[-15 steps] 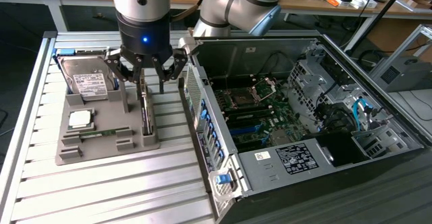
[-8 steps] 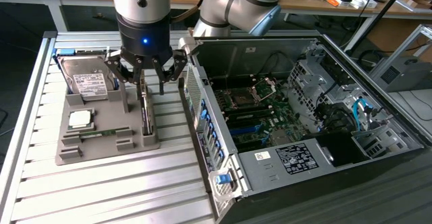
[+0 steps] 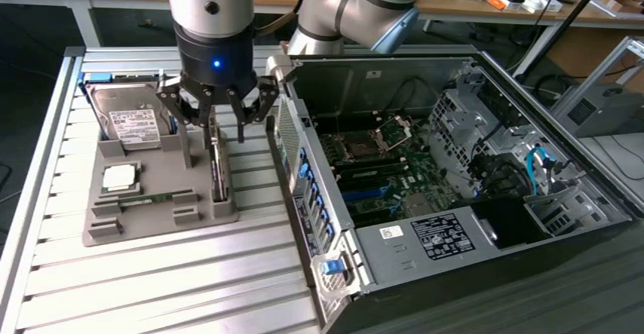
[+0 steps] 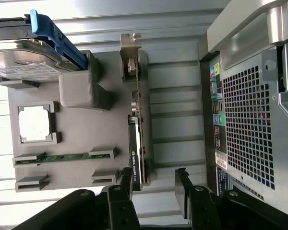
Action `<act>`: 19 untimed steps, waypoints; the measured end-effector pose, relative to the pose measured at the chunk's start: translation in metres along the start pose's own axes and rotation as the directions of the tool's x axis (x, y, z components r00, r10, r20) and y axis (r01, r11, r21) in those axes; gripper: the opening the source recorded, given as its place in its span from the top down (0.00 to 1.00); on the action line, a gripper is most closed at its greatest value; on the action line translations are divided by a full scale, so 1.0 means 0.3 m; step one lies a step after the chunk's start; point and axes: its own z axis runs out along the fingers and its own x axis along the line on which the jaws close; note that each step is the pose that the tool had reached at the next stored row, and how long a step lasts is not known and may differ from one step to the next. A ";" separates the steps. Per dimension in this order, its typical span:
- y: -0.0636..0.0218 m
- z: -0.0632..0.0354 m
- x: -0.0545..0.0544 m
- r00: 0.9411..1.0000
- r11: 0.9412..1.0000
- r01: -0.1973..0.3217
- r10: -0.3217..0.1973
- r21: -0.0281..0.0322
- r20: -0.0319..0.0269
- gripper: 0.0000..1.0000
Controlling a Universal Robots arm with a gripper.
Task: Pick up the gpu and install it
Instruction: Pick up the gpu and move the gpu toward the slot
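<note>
Over the grey holder tray (image 3: pixel 141 225), the gripper (image 3: pixel 219 132) hovers with jaws spread, one finger either side of the gpu (image 3: pixel 219 170). Card stands on edge in its slot, near the hard drive (image 3: pixel 126 119), not pinched yet. Step: approach for the pick. My read: the grasp needs the fingers centred across the thin board, clear of the slot walls. Open PC case (image 3: pixel 453 198) sits just beside the tray.

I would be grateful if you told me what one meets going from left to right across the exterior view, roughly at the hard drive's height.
hard drive → gpu, standing on edge → perforated rear wall of the computer case → CPU socket → blue cables
</note>
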 end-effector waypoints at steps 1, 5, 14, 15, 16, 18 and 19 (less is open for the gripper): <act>0.000 0.002 0.000 1.000 1.000 0.000 0.000 0.000 0.000 0.52; 0.000 0.008 0.000 1.000 1.000 0.000 0.000 0.000 0.000 0.52; -0.001 0.020 0.000 1.000 1.000 0.000 0.000 0.000 0.000 0.52; -0.001 0.023 0.000 1.000 1.000 0.000 0.000 0.000 0.000 0.52; -0.001 0.024 0.001 1.000 1.000 0.000 0.000 0.000 0.000 0.52; -0.001 0.029 0.001 1.000 1.000 0.000 0.000 0.001 0.000 0.52; -0.001 0.031 0.001 1.000 1.000 0.000 0.000 0.001 0.000 0.52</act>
